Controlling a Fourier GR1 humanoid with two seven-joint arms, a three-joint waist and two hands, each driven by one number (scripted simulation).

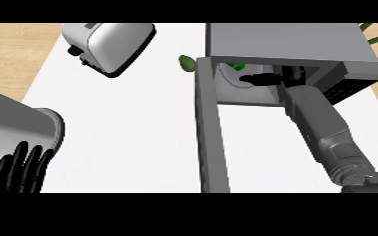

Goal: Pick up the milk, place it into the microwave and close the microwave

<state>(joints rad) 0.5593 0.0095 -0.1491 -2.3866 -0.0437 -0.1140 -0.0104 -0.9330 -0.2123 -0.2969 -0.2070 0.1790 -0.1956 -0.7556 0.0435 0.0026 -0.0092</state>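
1. One white counter (pixel 133 125) fills most of the frame, with wood flooring (pixel 22 45) at the upper left.
2. At upper right, the grey microwave (pixel 288 42) stands with its door (pixel 210 130) swung open, running down the frame's centre.
3. The right robot hand (pixel 260 78) reaches inside the cavity; whether it grasps anything cannot be told, and the milk cannot be made out.
4. The left robot hand (pixel 26 167) rests released at lower left.
5. A toaster (pixel 111 45) sits at upper left.

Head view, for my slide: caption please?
Right hand reaches inside the open microwave; left hand rests at lower left.
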